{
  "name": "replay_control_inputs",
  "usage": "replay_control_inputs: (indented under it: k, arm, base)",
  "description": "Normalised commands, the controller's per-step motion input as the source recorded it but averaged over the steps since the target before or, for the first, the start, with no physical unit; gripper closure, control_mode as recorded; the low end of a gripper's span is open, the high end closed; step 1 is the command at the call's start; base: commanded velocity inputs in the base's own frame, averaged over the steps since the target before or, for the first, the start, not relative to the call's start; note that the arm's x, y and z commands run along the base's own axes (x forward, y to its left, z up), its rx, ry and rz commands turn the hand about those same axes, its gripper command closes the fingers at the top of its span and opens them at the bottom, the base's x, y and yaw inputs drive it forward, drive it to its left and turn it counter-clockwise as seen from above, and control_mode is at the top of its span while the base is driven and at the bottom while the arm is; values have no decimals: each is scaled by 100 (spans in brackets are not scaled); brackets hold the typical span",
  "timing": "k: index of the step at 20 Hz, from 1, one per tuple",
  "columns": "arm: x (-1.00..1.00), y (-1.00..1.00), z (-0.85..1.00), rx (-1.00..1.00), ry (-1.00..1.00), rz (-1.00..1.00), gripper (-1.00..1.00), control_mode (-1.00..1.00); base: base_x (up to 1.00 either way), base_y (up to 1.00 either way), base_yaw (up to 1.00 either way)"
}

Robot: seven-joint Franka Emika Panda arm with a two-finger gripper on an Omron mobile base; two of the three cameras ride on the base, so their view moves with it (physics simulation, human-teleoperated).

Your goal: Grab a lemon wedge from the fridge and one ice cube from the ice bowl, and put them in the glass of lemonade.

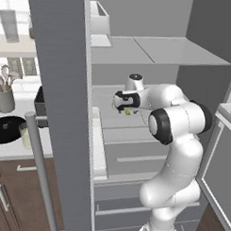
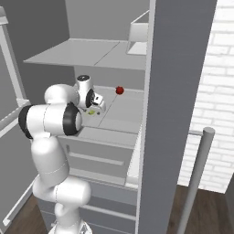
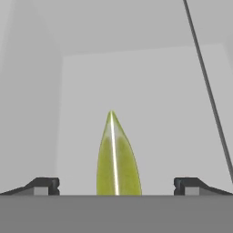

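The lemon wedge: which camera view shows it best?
The hand view shows the lemon wedge best: it stands large and sharp, midway between the two spread fingers. In the left base view it is a tiny yellow-green speck under the hand, and likewise in the right base view.

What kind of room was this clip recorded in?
A rendered kitchen, apparently. The arm reaches into an open tall grey fridge with shelves and drawers; beside it a counter holds a shallow round black bowl and a grey cup of utensils.
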Motion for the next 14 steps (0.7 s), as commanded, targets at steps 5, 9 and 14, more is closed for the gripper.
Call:
replay_control_inputs:
  k: [5,9,14]
  arm:
    - [0,0,-5,0,0,0,100,-100]
    - [0,0,-3,0,1,0,100,-100]
    - [-21,-13,-1,0,-7,0,100,-100]
  base:
    - [0,0,0]
    - [0,0,0]
    - [0,0,0]
